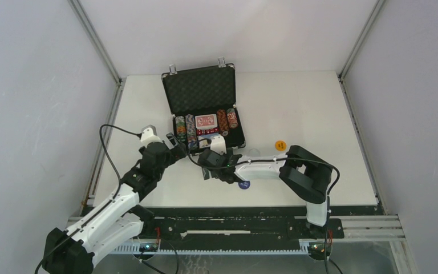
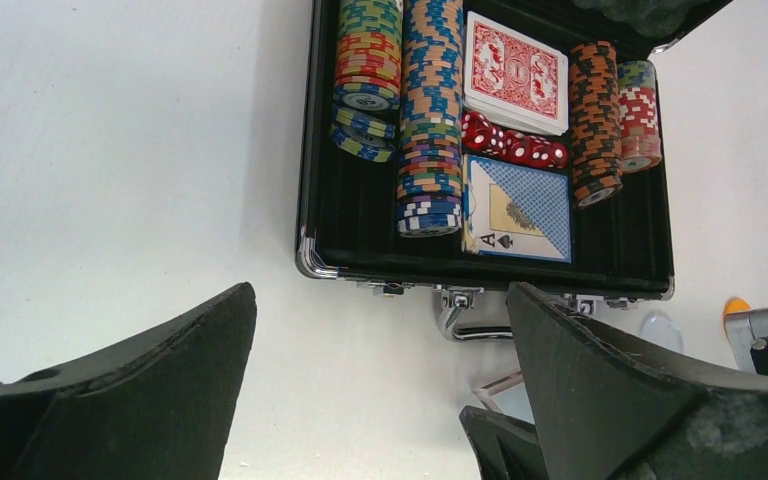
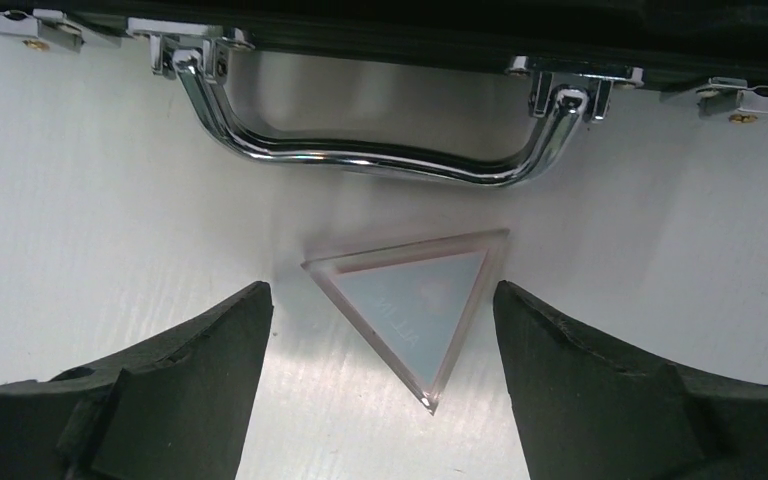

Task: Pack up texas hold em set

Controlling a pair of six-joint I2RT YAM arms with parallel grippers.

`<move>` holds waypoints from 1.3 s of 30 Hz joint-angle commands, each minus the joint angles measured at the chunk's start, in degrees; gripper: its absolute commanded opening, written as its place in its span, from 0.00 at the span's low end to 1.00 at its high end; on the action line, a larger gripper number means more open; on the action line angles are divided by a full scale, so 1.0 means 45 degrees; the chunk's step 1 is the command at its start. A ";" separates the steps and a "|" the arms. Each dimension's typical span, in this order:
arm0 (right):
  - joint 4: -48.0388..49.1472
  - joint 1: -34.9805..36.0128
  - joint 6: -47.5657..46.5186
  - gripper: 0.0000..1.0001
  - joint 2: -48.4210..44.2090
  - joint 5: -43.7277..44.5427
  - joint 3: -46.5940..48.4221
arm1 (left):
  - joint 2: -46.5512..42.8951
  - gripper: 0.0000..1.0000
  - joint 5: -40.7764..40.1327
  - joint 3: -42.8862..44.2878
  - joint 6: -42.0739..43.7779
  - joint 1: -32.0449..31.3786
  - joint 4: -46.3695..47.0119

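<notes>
Near the front of the table the right gripper gapes wide astride what looks like a clear triangular plaque, not touching it, the left gripper is likewise spread and empty, and just beyond the chrome handle lies the open black briefcase holding striped chips, red deck, blue deck and red dice.

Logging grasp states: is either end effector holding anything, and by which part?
Nothing is held. The right end effector stands open around a clear triangular token without touching it. The left end effector is open and empty.
</notes>
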 commanded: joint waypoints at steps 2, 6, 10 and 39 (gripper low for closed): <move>-0.0122 -0.0069 0.0565 0.88 0.0508 0.0069 0.0629 | 0.0019 1.00 0.0176 -0.0265 -0.0107 0.0062 0.0421; -0.0161 -0.0069 0.0683 0.86 0.0636 0.0088 0.0624 | 0.0037 1.00 0.0251 -0.0265 -0.0086 0.0062 0.0473; -0.0331 -0.0055 0.0770 0.80 0.0625 0.0251 0.0633 | 0.0080 1.00 0.0287 -0.0256 -0.0086 0.0062 0.0484; -0.0409 -0.0017 0.0955 0.76 0.0719 0.0311 0.0621 | 0.0217 1.00 0.0775 -0.0292 -0.0029 0.0062 0.0728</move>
